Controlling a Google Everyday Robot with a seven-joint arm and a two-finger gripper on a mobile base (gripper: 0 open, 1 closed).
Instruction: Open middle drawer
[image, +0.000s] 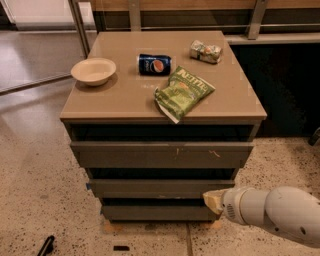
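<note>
- Middle drawer (150, 188): second front down the cabinet, looks closed; long axis runs left-right.
- Gripper (212, 200): low at the drawer's right end; the front lies up-left of it.
- Gripper opening: shut; hold: cannot tell.

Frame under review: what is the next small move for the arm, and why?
Probably nudge the tool slightly up and left to catch the right end of the middle drawer. The tool sits at that plain, handleless front's lower right corner, by the gap above the bottom drawer. None of the middle drawer's inside shows, so it looks unopened.
</note>
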